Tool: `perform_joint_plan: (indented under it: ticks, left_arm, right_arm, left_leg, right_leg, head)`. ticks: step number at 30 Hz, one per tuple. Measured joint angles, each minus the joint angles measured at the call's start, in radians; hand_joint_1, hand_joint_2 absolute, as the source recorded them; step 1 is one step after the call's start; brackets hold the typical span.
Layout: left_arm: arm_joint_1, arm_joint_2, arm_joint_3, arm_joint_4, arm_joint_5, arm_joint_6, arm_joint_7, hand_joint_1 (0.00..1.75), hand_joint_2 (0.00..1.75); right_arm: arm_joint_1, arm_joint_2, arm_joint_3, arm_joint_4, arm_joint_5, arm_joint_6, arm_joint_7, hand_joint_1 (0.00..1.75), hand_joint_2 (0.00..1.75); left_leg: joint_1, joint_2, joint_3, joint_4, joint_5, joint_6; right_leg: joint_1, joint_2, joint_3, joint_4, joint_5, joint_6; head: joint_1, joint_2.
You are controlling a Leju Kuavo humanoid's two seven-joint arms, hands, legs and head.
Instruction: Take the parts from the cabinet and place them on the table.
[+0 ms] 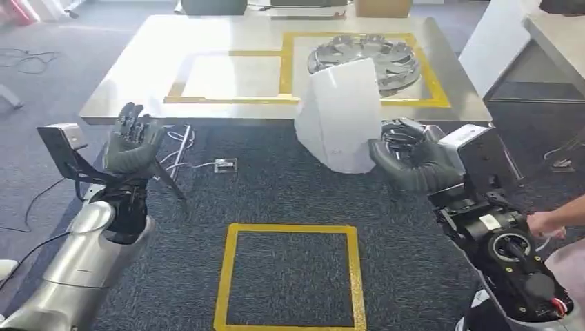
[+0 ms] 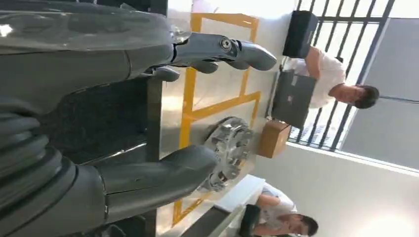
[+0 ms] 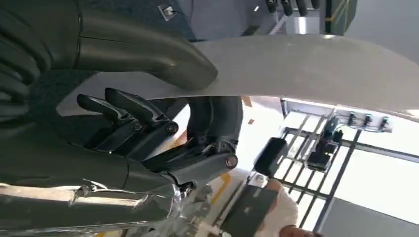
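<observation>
right hand [image 1: 412, 160]: gripped the lower right edge of the white panel part [image 1: 339, 114], thumb [image 3: 148, 49] on one face, dark fingers [image 3: 148, 123] curled against the other
white panel part: held upright in the air at the near edge of the surface [image 1: 138, 69], partly hiding the hubcap behind it; in the right wrist view it ran as a pale curved sheet [image 3: 306, 69] between thumb and fingers
left hand [image 1: 132, 141]: raised palm-up over the dark carpet, fingers apart, nothing in it; in the left wrist view the thumb [image 2: 158, 173] and fingers [image 2: 232, 49] stood well apart
silver hubcap [image 1: 376, 58]: lay flat on the surface inside the right-hand yellow tape frame [image 1: 431, 76]; also seen in the left wrist view [image 2: 227, 148]
left yellow tape frame [image 1: 227, 98]: marked on the surface, beside the one with the hubcap
floor: dark carpet with a yellow tape square [image 1: 290, 276] between the arms; white cables and a small connector [image 1: 225, 165] near the left hand
people: a person's hand [image 1: 552, 222] at the right edge beside the right arm; two people seated beyond the surface in the left wrist view [image 2: 336, 84]
cardboard box [image 2: 274, 139]: beyond the far edge of the surface
</observation>
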Motion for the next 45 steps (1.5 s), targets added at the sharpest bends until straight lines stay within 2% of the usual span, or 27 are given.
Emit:
perform_joint_plan:
  ticks: [1, 2, 4, 5, 6, 8, 10, 11, 12, 14, 15, 16, 19, 21, 24, 25, 27, 29, 30, 31, 34, 36, 38, 40, 41, 42, 45]
  left_arm:
    - [0.0, -0.001, 0.0, 0.0, 0.0, 0.0, 0.001, 0.0, 1.75]
    - [0.0, -0.001, -0.001, -0.001, 0.0, 0.0, 0.001, 0.0, 1.75]
    - [-0.007, -0.001, 0.0, -0.003, 0.0, 0.0, 0.001, 0.0, 1.75]
    - [-0.007, -0.001, 0.0, -0.003, 0.0, 0.001, 0.0, 0.0, 1.75]
    - [-0.008, -0.001, -0.001, -0.003, 0.0, 0.001, 0.0, 0.0, 1.75]
    - [-0.003, -0.001, -0.001, -0.002, 0.0, 0.001, 0.0, 0.0, 1.75]
    - [0.003, 0.001, -0.001, 0.0, 0.0, 0.002, 0.0, 0.0, 1.75]
    - [0.005, 0.002, -0.001, 0.0, 0.001, 0.002, 0.0, 0.0, 1.75]
    - [0.005, 0.002, -0.001, 0.0, 0.001, 0.002, 0.0, 0.0, 1.75]
    - [0.003, 0.003, -0.001, 0.0, 0.001, 0.002, 0.0, 0.0, 1.75]
    - [0.003, 0.003, 0.0, 0.0, 0.001, 0.002, 0.0, 0.0, 1.75]
    - [0.001, 0.003, -0.001, 0.0, 0.001, 0.003, 0.001, 0.0, 1.75]
    - [-0.004, 0.003, -0.001, 0.0, 0.0, 0.003, 0.001, 0.0, 1.75]
    - [-0.007, 0.002, 0.0, 0.0, -0.003, 0.004, 0.0, 0.0, 1.75]
    - [-0.007, 0.0, 0.0, 0.0, -0.003, 0.002, 0.0, 0.0, 1.75]
    - [-0.006, 0.0, 0.0, 0.0, -0.003, 0.001, 0.0, 0.0, 1.75]
    - [-0.006, -0.002, 0.0, 0.0, -0.002, -0.003, 0.0, 0.0, 1.75]
    - [-0.007, -0.003, 0.0, 0.0, -0.002, -0.008, -0.002, 0.0, 1.75]
    - [-0.009, -0.004, 0.0, 0.0, -0.003, -0.009, -0.003, 0.0, 1.75]
    - [-0.012, -0.005, 0.0, 0.001, -0.002, -0.01, -0.005, 0.0, 1.75]
    - [-0.015, -0.008, -0.001, 0.003, 0.0, -0.01, -0.009, 0.0, 1.75]
    - [-0.018, -0.01, -0.001, 0.005, -0.002, -0.011, -0.012, 0.0, 1.75]
    - [-0.024, -0.011, -0.001, 0.008, -0.004, -0.014, -0.015, 0.0, 1.75]
    - [-0.021, -0.013, -0.001, 0.012, -0.006, -0.017, -0.015, 0.0, 1.75]
    - [-0.021, -0.013, -0.001, 0.015, -0.006, -0.017, -0.016, 0.0, 1.75]
    - [-0.021, -0.014, -0.001, 0.018, -0.006, -0.017, -0.018, 0.0, 1.75]
    - [-0.025, -0.016, -0.001, 0.018, -0.008, -0.013, -0.021, 0.0, 1.75]
  right_arm:
    - [0.002, 0.0, 0.001, 0.0, 0.0, 0.0, 0.003, 1.75, 1.75]
    - [0.002, 0.0, 0.0, -0.001, 0.0, 0.0, 0.002, 1.75, 1.75]
    - [-0.003, 0.0, -0.003, -0.003, 0.0, 0.0, 0.001, 1.75, 1.75]
    - [-0.003, 0.0, -0.003, -0.003, 0.0, 0.0, 0.001, 1.75, 1.75]
    - [-0.005, 0.0, -0.002, -0.003, 0.0, 0.0, 0.0, 1.75, 1.75]
    - [-0.001, 0.0, 0.0, -0.002, 0.0, 0.001, 0.0, 1.75, 1.75]
    - [0.001, 0.0, 0.0, 0.002, 0.0, 0.001, -0.001, 1.75, 1.75]
    - [0.002, 0.0, 0.001, 0.004, 0.0, 0.002, -0.002, 1.75, 1.75]
    - [0.002, 0.0, 0.002, 0.005, 0.002, 0.003, -0.003, 1.75, 1.75]
    - [0.002, 0.001, 0.001, 0.006, 0.003, 0.003, -0.008, 1.75, 1.75]
    - [0.0, 0.001, 0.001, 0.007, 0.003, 0.003, -0.01, 1.75, 1.75]
    - [0.0, 0.001, 0.002, 0.008, 0.003, 0.003, -0.011, 1.75, 1.75]
    - [-0.005, 0.001, 0.001, 0.009, 0.003, 0.003, -0.013, 1.75, 1.75]
    - [-0.008, 0.001, 0.0, 0.009, 0.003, 0.003, -0.014, 1.75, 1.75]
    - [-0.008, 0.001, 0.0, 0.009, 0.003, 0.003, -0.014, 1.75, 1.75]
    - [-0.007, 0.001, -0.001, 0.01, 0.003, 0.003, -0.014, 1.75, 1.75]
    - [-0.006, 0.001, -0.001, 0.011, 0.003, 0.001, -0.014, 1.75, 1.75]
    - [-0.006, 0.001, -0.003, 0.011, 0.003, 0.0, -0.014, 1.75, 1.75]
    - [-0.007, 0.001, -0.006, 0.011, 0.003, 0.0, -0.014, 1.75, 1.75]
    - [-0.008, 0.001, -0.008, 0.011, 0.003, -0.002, -0.014, 1.75, 1.75]
    - [-0.004, 0.001, -0.009, 0.01, 0.003, -0.003, -0.014, 1.75, 1.75]
    - [-0.006, 0.001, -0.013, 0.008, 0.007, -0.007, -0.011, 1.75, 1.75]
    - [-0.007, 0.001, -0.013, 0.006, 0.008, -0.007, -0.009, 1.75, 1.75]
    - [-0.005, 0.001, -0.013, 0.007, 0.009, -0.007, -0.008, 1.75, 1.75]
    - [-0.005, 0.001, -0.013, 0.008, 0.009, -0.007, -0.008, 1.75, 1.75]
    - [-0.007, 0.001, -0.011, 0.01, 0.011, -0.002, -0.009, 1.75, 1.75]
    - [-0.024, 0.004, -0.009, 0.019, 0.021, 0.008, -0.02, 1.75, 1.75]
  left_leg:
    - [-0.001, -0.004, -0.001, -0.011, -0.011, -0.009]
    - [0.001, -0.005, 0.01, -0.009, -0.013, -0.013]
    - [0.0, -0.005, 0.017, -0.002, -0.014, -0.019]
    - [0.004, 0.0, -0.005, 0.045, -0.009, -0.022]
    - [0.002, 0.003, -0.058, 0.13, -0.004, -0.027]
    - [0.004, 0.003, -0.165, 0.272, -0.062, -0.036]
    - [0.004, 0.004, -0.23, 0.313, -0.128, -0.039]
    - [0.003, 0.004, -0.235, 0.281, -0.114, -0.038]
    - [0.003, 0.004, -0.225, 0.218, -0.064, -0.035]
    - [0.001, 0.005, -0.173, 0.031, 0.102, -0.021]
    - [-0.003, 0.004, -0.165, -0.022, 0.144, -0.013]
    - [-0.007, 0.007, -0.161, -0.018, 0.121, -0.01]
    - [-0.006, 0.005, -0.145, -0.023, 0.132, 0.005]
    - [-0.001, 0.006, -0.121, -0.027, 0.127, 0.014]
    - [-0.001, 0.006, -0.115, -0.026, 0.116, 0.018]
    - [-0.001, 0.006, -0.113, -0.025, 0.112, 0.018]
    - [-0.001, 0.004, -0.104, -0.021, 0.101, 0.015]
    - [-0.001, 0.003, -0.088, -0.017, 0.09, 0.009]
    - [-0.001, 0.004, -0.084, -0.017, 0.086, 0.005]
    - [-0.005, 0.003, -0.087, -0.013, 0.084, 0.001]
    - [-0.008, 0.003, -0.087, -0.005, 0.086, -0.014]
    - [-0.004, 0.006, -0.1, 0.026, 0.057, -0.022]
    - [-0.001, 0.006, -0.179, 0.179, -0.017, -0.034]
    - [0.002, 0.006, -0.257, 0.317, -0.067, -0.04]
    - [0.003, 0.006, -0.266, 0.321, -0.059, -0.041]
    - [0.004, 0.007, -0.25, 0.28, -0.03, -0.04]
    - [0.006, 0.01, -0.121, 0.007, 0.103, -0.033]
  right_leg:
    - [0.002, 0.001, 0.024, 0.019, -0.017, -0.004]
    - [0.004, 0.004, 0.02, 0.016, -0.016, -0.009]
    - [0.001, 0.001, 0.044, 0.013, -0.024, -0.021]
    - [-0.002, 0.003, 0.056, 0.006, -0.028, -0.025]
    - [-0.004, 0.002, 0.065, 0.006, -0.034, -0.03]
    - [-0.004, 0.002, 0.079, 0.006, -0.048, -0.031]
    - [-0.004, 0.006, 0.098, 0.006, -0.066, -0.033]
    - [-0.003, 0.008, 0.11, 0.007, -0.077, -0.033]
    - [-0.002, 0.009, 0.121, 0.008, -0.087, -0.032]
    - [-0.001, 0.009, 0.142, 0.01, -0.11, -0.028]
    - [0.003, 0.01, 0.148, 0.016, -0.119, -0.023]
    - [0.004, 0.014, 0.148, 0.013, -0.126, -0.017]
    - [0.005, 0.015, 0.164, 0.017, -0.134, -0.001]
    - [0.001, 0.004, 0.143, 0.073, -0.168, 0.012]
    - [-0.004, 0.002, 0.007, 0.315, -0.262, 0.026]
    - [-0.007, 0.002, -0.023, 0.353, -0.272, 0.028]
    - [-0.009, 0.001, -0.012, 0.284, -0.212, 0.029]
    - [-0.007, 0.001, 0.061, 0.1, -0.098, 0.019]
    - [-0.004, 0.0, 0.083, 0.032, -0.071, 0.007]
    - [0.003, -0.001, 0.087, 0.013, -0.108, 0.002]
    - [0.001, 0.001, 0.103, 0.016, -0.084, -0.018]
    - [-0.006, 0.002, 0.118, 0.004, -0.077, -0.027]
    - [-0.006, 0.002, 0.117, 0.005, -0.078, -0.03]
    - [-0.005, 0.002, 0.115, 0.006, -0.08, -0.032]
    - [-0.005, 0.002, 0.115, 0.007, -0.081, -0.032]
    - [-0.005, 0.002, 0.115, 0.008, -0.082, -0.031]
    - [-0.005, 0.003, 0.116, 0.018, -0.092, -0.023]
  head:
    - [-0.001, 0.0]
    - [-0.011, 0.0]
    - [-0.011, 0.0]
    - [-0.01, 0.0]
    - [-0.02, 0.0]
    - [-0.035, 0.0]
    - [-0.043, 0.0]
    - [-0.049, 0.0]
    - [-0.054, 0.0]
    - [-0.063, 0.0]
    - [-0.065, 0.0]
    - [-0.064, 0.0]
    - [-0.058, 0.0]
    - [-0.052, 0.0]
    - [-0.037, 0.0]
    - [-0.034, 0.0]
    - [-0.022, 0.0]
    - [-0.012, 0.0]
    - [-0.007, 0.0]
    - [-0.007, 0.0]
    - [-0.017, 0.0]
    - [-0.018, 0.0]
    - [-0.04, 0.0]
    - [-0.044, 0.0]
    - [-0.048, 0.0]
    - [-0.053, 0.0]
    - [-0.066, 0.0]
